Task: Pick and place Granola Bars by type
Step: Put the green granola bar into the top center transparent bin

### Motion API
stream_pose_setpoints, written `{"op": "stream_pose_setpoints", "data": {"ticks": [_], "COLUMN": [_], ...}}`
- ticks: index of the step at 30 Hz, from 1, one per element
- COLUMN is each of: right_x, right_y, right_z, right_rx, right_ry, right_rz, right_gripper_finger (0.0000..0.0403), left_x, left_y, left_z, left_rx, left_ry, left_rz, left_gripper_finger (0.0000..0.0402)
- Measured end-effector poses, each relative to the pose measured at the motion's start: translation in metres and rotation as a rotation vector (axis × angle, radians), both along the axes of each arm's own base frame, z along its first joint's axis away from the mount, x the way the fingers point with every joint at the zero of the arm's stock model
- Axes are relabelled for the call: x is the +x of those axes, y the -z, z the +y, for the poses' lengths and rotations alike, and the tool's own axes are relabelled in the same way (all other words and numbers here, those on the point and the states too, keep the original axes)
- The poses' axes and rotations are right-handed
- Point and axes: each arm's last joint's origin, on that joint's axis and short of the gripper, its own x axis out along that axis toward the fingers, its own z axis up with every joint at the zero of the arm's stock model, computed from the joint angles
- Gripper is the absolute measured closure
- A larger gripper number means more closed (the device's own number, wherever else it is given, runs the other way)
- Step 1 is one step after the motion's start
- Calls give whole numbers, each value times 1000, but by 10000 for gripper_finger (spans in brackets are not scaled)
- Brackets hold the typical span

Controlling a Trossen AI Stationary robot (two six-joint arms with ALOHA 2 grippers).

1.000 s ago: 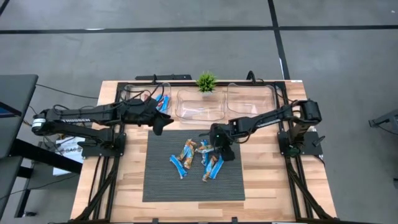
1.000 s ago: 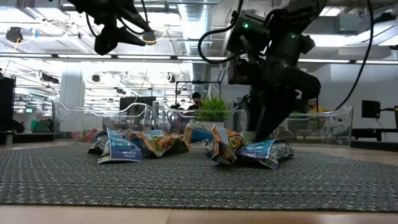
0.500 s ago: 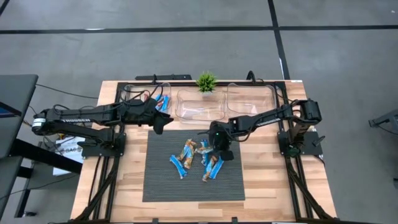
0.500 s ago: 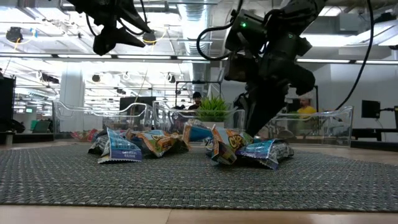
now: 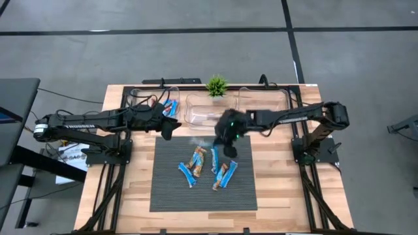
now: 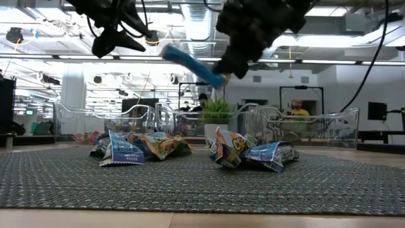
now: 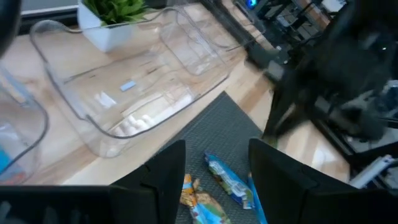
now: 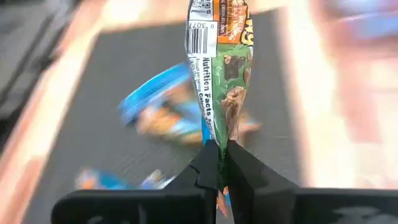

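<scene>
Dark ribbed matting [image 5: 204, 196] covers the near middle of the wooden tabletop [image 5: 287, 196], and the loose granola bars [image 5: 208, 166] lie scattered on it in two small clusters, blue wrappers mixed with tan and orange ones; the low view shows them as crumpled packets on the weave [image 6: 190, 183]. Above the mat's far edge the right pincer [image 5: 224, 137] is lifted clear of the pile, its two fingers [image 8: 214, 165] pressed together on the end of one bar [image 8: 219, 68], which hangs out past the tips: the wrist view shows a wrapper with an orange and green printed face, a barcode and a nutrition panel, while from table height the same bar [image 6: 193, 65] reads as a blue streak slanting in the air. Higher than it, over the bare wood by the mat's far left corner, the left pincer [image 5: 168, 128] hovers with its fingers [image 7: 163, 180] spread apart and nothing between them. Behind both run three clear plastic bins along the tabletop's far edge: the left bin [image 5: 140, 98] has bars [image 5: 170, 108] in it, with blue wrappers showing, the middle bin [image 5: 206, 111] and right bin [image 5: 264, 101] follow, and a small green plant [image 5: 216, 85] stands behind the middle one.
</scene>
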Motion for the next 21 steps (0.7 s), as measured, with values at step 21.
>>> {"op": "stream_pose_setpoints", "data": {"ticks": [21], "right_x": [-28], "right_y": [-23], "right_z": [-73], "right_rx": [-114], "right_ry": [491], "right_rz": [2], "right_gripper_finger": [312], "left_x": [-1], "left_y": [2], "left_z": [1], "left_rx": [57], "left_ry": [-16], "left_rz": [35], "left_gripper_finger": [233]}}
